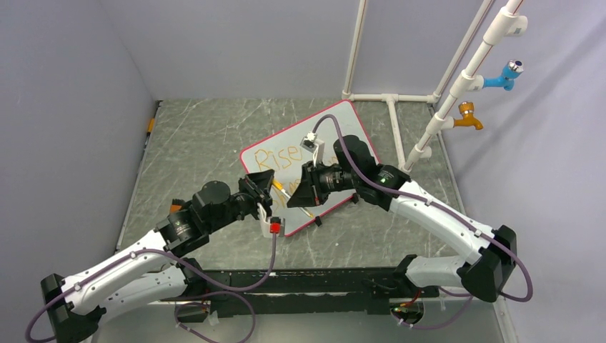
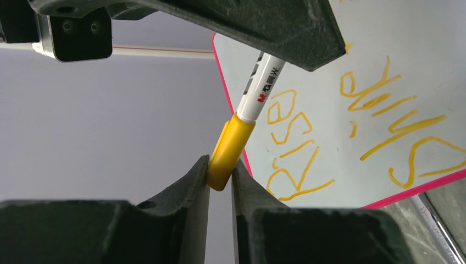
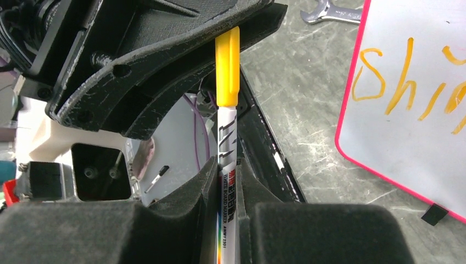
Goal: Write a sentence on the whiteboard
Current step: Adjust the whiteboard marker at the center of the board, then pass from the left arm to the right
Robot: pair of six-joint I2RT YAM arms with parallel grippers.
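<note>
Whiteboard (image 1: 336, 125) just beyond left pincer (image 2: 220, 170) tight on yellow cap (image 2: 228, 146), right pincer (image 3: 226, 165) tight on marker barrel (image 3: 227, 137).

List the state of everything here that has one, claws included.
marker, capped, held between both claws.
cap, yellow, seated on the marker.
left claw, shut on the cap.
right claw, shut on the marker's barrel.
whiteboard, lying on the table, partly written on.
sentence, orange, in two rows on the whiteboard.
wrench, lying on the table, untouched.
</note>
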